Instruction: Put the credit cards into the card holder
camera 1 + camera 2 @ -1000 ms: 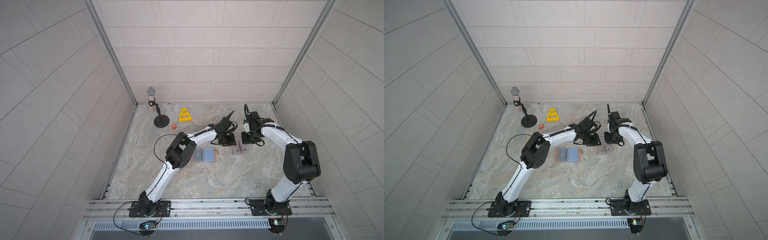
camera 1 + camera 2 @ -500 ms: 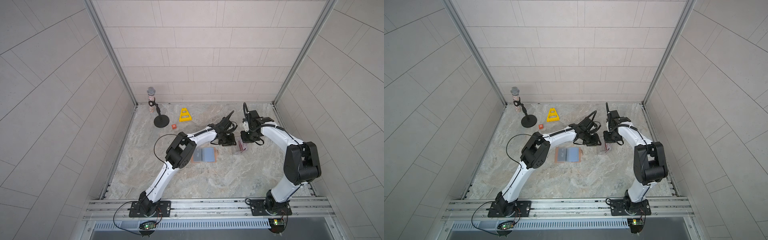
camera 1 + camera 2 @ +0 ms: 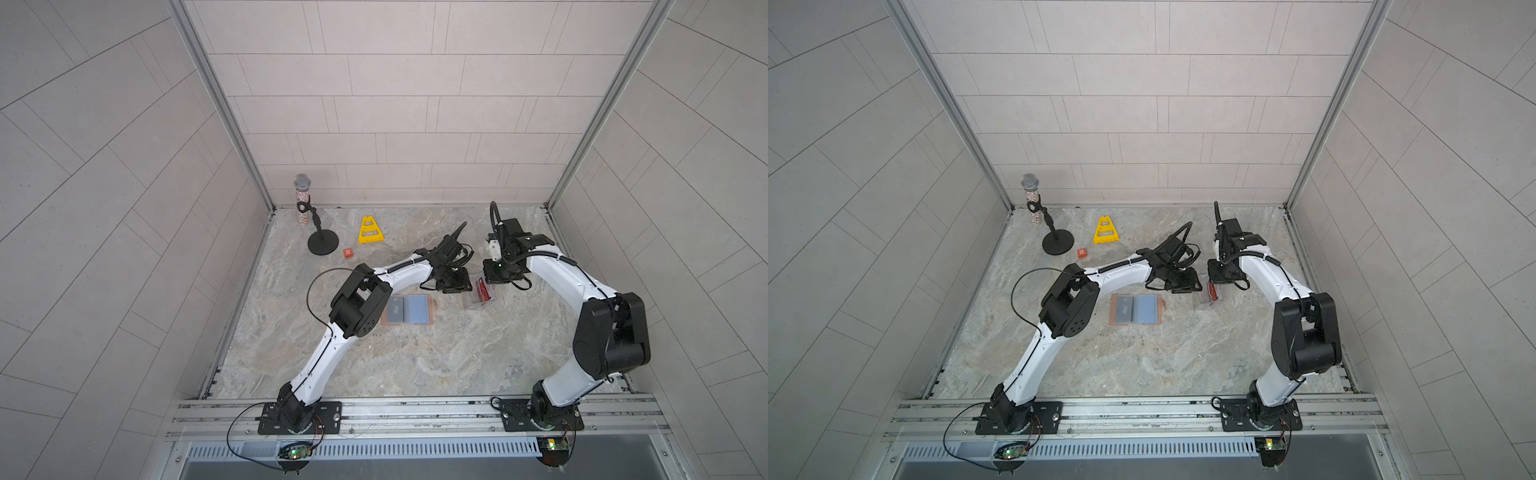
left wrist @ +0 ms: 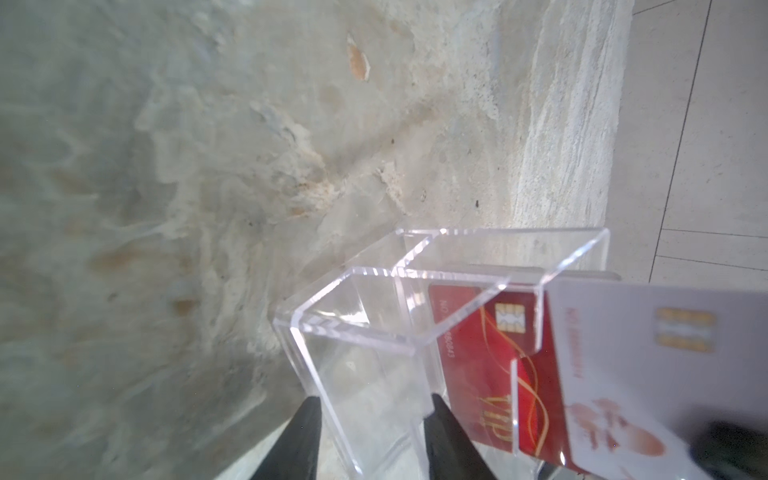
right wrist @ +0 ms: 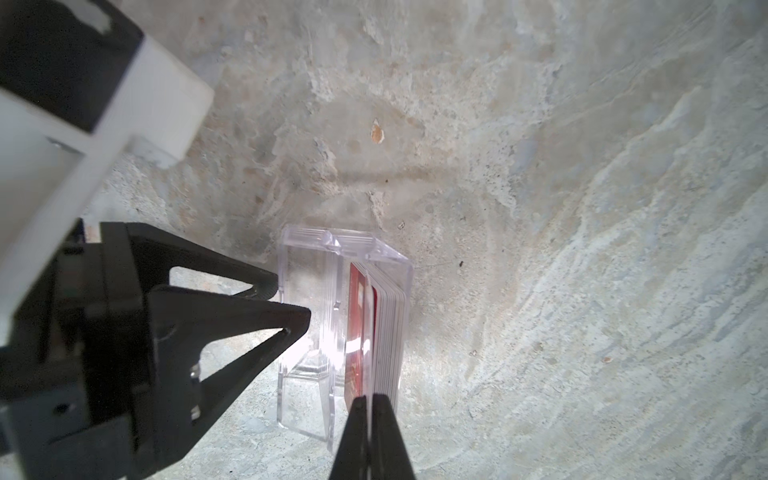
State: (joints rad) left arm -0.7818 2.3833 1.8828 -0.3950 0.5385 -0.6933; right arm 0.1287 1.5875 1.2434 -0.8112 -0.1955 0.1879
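The card holder [image 3: 409, 309] [image 3: 1136, 309] lies open on the table, blue-grey inside up, in both top views. To its right stands a clear plastic box [image 3: 478, 301] [image 4: 357, 332] with a stack of credit cards [image 5: 386, 324] on edge, the front ones red [image 4: 478, 353]. My right gripper [image 5: 370, 401] [image 3: 488, 282] is shut on the edge of one pale card [image 4: 665, 374] with a gold chip, partly out of the box. My left gripper [image 4: 374, 415] [image 3: 457, 286] straddles the box's empty compartment, with its fingertips [image 4: 309, 432] against the walls.
A microphone on a black stand [image 3: 307, 216], a yellow triangular piece [image 3: 371, 230] and a small orange square tag [image 3: 348, 252] sit at the back left. Tiled walls close the table on three sides. Both arms meet over the box.
My right gripper has risen slightly from the clear box, closed on a card. The left arm has stayed at the box.
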